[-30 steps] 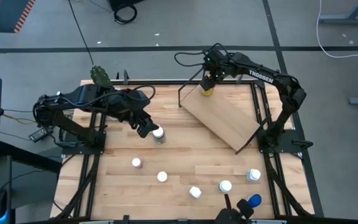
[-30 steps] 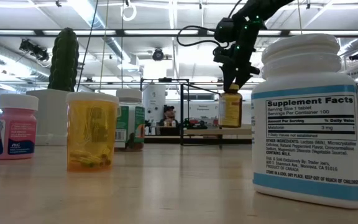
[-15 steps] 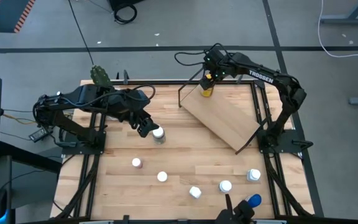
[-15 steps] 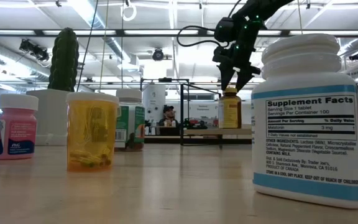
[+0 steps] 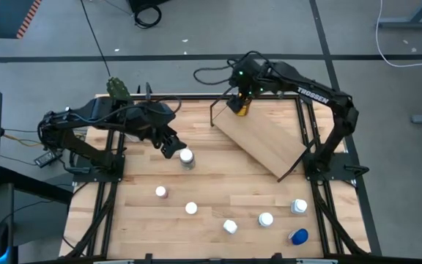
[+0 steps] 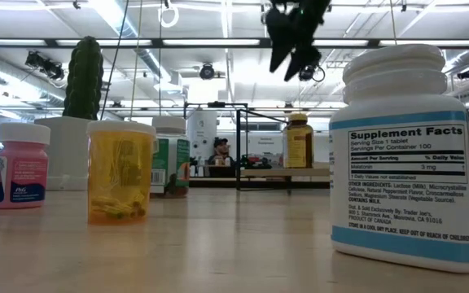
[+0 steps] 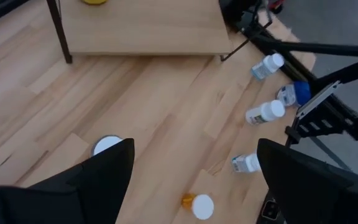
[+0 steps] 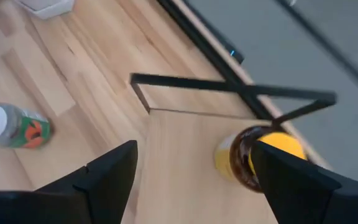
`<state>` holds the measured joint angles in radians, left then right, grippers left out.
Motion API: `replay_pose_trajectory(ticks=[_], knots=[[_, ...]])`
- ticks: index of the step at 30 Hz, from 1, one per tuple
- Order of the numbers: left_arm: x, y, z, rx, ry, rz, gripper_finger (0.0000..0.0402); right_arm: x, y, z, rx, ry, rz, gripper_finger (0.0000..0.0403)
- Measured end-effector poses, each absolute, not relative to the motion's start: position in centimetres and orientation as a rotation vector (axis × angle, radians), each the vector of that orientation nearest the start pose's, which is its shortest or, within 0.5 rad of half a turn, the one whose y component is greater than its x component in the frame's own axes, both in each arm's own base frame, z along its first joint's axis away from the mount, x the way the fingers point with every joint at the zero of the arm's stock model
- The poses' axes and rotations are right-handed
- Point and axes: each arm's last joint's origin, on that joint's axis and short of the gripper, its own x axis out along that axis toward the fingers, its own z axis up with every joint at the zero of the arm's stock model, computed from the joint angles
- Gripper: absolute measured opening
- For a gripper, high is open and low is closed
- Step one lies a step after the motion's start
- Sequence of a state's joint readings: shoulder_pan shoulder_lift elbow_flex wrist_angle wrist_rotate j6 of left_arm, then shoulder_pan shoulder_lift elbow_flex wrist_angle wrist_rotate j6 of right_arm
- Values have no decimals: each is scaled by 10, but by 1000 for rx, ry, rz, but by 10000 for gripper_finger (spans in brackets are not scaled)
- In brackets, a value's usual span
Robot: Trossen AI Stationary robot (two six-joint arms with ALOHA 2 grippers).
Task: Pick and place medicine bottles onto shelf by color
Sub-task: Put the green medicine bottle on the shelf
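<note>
Light-wood planks make up your worktop (image 5: 218, 183), and on its far right part stands the shelf (image 5: 266, 139), a paler board on a thin black frame, set at an angle. On the shelf's far corner you have the yellow-capped bottle (image 5: 241, 107) standing upright, free of any grip. Your right gripper (image 5: 237, 92) hangs above it with its fingers spread apart and holding nothing (the low view shows them well clear of the cap). Your left gripper (image 5: 168, 149) hangs high over the middle-left of the worktop, fingers spread wide and empty, well above a white-capped bottle with a green label (image 5: 187, 158). The smaller bottles wait nearer the front edge: a pink one (image 5: 161, 192), then white-capped ones (image 5: 190, 208) (image 5: 230, 226) (image 5: 266, 219) (image 5: 299, 207) strung towards the right, and a blue-capped one (image 5: 297, 236) at the front right. A green cactus in its pot (image 5: 118, 89) stands at the far left corner.
</note>
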<state>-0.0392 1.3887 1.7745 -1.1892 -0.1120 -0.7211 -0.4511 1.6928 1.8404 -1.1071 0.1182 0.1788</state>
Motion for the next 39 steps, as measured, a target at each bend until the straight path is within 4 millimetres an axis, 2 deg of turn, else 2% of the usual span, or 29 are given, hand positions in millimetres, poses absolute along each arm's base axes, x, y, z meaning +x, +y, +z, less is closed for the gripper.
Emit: replay_pose_trajectory(ticks=[4,7,11,15,19,23,28,35,39], knots=[[237,-5,445,-624,721,351,346,314,-126,404,336,824,-569,321],[230,-5,451,-624,695,339,346,326,-93,405,307,826,-456,321],[215,-4,459,-633,655,325,346,343,-55,384,330,840,-389,321],[197,-4,469,-641,600,316,346,361,-25,360,357,774,-336,322],[185,-2,474,-625,561,346,346,374,0,339,302,687,-258,322],[177,-1,476,-620,539,377,346,379,12,316,299,637,-265,322],[175,0,477,-618,529,400,346,382,13,296,349,579,-279,322],[174,0,477,-615,531,399,346,389,12,299,308,556,-254,322],[174,0,476,-613,537,402,346,406,12,298,284,591,-251,322]])
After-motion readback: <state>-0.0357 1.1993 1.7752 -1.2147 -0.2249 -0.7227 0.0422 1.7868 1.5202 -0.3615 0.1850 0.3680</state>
